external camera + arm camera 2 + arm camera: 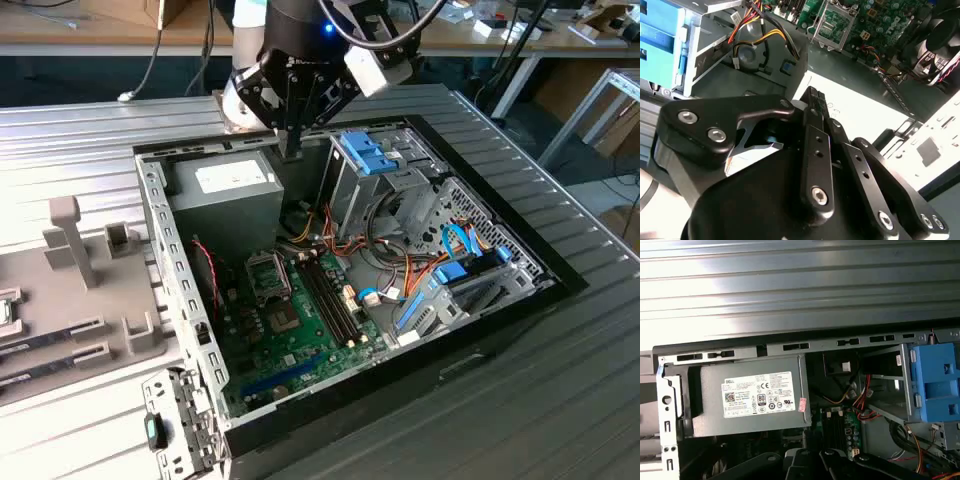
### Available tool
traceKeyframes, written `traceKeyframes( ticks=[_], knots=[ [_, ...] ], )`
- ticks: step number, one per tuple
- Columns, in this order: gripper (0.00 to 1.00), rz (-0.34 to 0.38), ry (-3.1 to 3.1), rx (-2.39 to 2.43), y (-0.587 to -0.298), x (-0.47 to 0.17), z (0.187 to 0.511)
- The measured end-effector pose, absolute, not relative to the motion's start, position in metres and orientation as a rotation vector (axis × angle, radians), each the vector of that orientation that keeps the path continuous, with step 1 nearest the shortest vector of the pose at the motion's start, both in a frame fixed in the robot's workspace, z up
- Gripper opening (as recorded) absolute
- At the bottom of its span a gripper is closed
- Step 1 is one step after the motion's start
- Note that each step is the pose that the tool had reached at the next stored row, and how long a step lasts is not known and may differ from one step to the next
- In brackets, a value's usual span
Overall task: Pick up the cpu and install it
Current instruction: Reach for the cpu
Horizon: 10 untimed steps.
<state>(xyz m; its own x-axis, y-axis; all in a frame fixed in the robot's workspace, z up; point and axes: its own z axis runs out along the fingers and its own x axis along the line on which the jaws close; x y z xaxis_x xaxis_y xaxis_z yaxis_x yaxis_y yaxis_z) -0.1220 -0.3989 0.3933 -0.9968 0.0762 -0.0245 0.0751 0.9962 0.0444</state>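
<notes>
You have the gripper [291,151] hanging fingers-down over the far side of the open computer case [171,262]. In the exterior view it sits above the corner of the grey power supply [225,195], between that box and the blue drive bracket [362,152]. Its fingers [812,100] are pressed together into one narrow black bar in the second wrist view, with the power supply's pale top beneath them. Whether anything thin is caught between the pads, you cannot tell. Down in the case lies the green motherboard [300,352], and on it the cpu socket [268,277] has its metal frame standing open. In the second wrist view the socket's [832,22] seat looks bare, so the cpu is not yet installed; where the cpu itself lies, you cannot tell from these views. Just beside the socket, nearer the camera in the exterior view, sits a small dark glossy chip [284,319], and black memory slots [330,300] run along the socket's side towards the exterior view's right. A bundle of orange and yellow cables [395,272] crosses between the motherboard and the drive bays. In the first wrist view the power supply's [750,400] white label faces you, with the blue bracket [935,382] well off to one side. Outside the case, at the exterior view's left, a grey fixture tray [90,290] rests on the ribbed metal table [100,125].
</notes>
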Motion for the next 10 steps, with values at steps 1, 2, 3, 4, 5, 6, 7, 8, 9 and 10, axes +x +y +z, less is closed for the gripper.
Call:
traceKeyframes(
  ticks=[1, 2, 3, 4, 5, 6, 7, 8, 9, 10],
  knots=[
    [0.11, 0.068, 3.112, 0.118, -0.3989, -0.122, 0.3933],
    [0.11, 0.068, 3.112, 0.118, -0.3989, -0.122, 0.3933],
    [0.11, 0.068, 3.113, 0.118, -0.3989, -0.1221, 0.3933],
    [0.11, 0.068, 3.113, 0.118, -0.3989, -0.1223, 0.3933],
    [0.11, 0.068, 3.113, 0.118, -0.3989, -0.1229, 0.3933],
    [0.11, 0.068, 3.112, 0.118, -0.3989, -0.1232, 0.3933],
    [0.11, 0.068, 3.112, 0.118, -0.3989, -0.1237, 0.3933],
    [0.11, 0.068, 3.112, 0.118, -0.3989, -0.1243, 0.3933],
    [0.11, 0.068, 3.112, 0.118, -0.3989, -0.1248, 0.3933],
    [0.11, 0.068, 3.112, 0.118, -0.3989, -0.125, 0.3933]
  ],
)
